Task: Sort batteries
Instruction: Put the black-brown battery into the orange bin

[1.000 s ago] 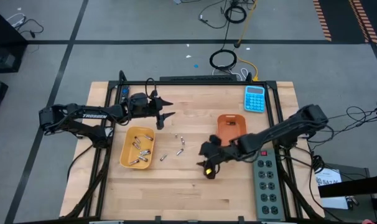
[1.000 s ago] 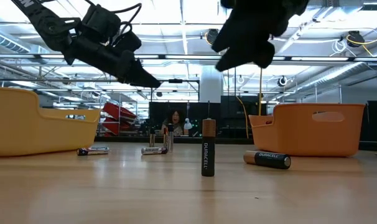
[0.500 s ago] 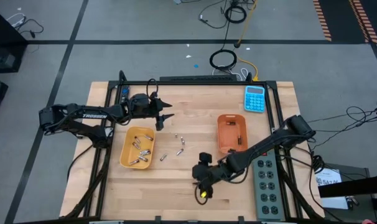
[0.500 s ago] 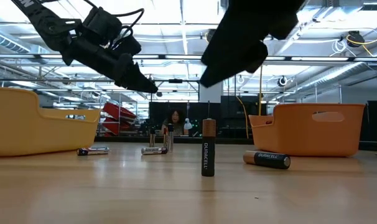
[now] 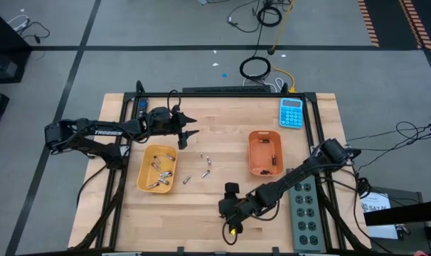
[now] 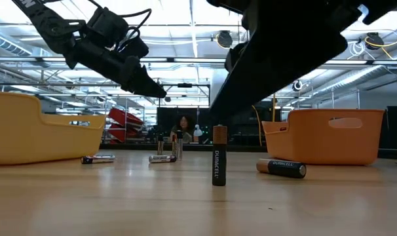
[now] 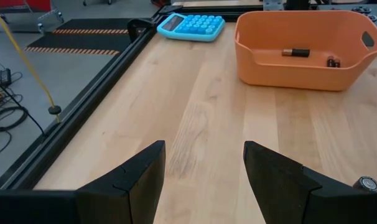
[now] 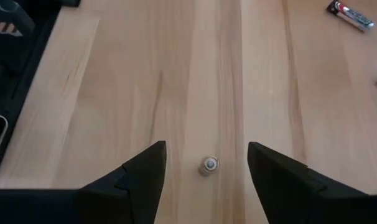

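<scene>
**Right gripper poised over an upright battery**

The right gripper (image 5: 230, 213) is held low over the near middle of the table (image 5: 201, 220), fingers spread apart, with a single upright battery (image 8: 208, 165) framed between them in its wrist view. This placement suggests a straight descent onto that cell is intended; nothing is gripped yet. The same battery (image 6: 218, 156) is seen standing on end in the low view, with another (image 6: 282, 168) lying just beside the orange tray (image 5: 264, 152).

The left gripper (image 5: 190, 128) is kept raised above the far left of the table, fingers apart and empty, apparently waiting.

Some batteries (image 5: 161, 171) are already gathered in the yellow tray (image 5: 142, 176); a few loose ones (image 5: 205, 165) remain between the trays, and two or three are seen in the orange tray.

The surface is pale wood, edged by a black frame. A blue calculator (image 5: 291, 112) and a grey power strip (image 5: 305, 210) are kept at the right side. Beyond, a workshop with ceiling lights and a distant person is visible.
</scene>
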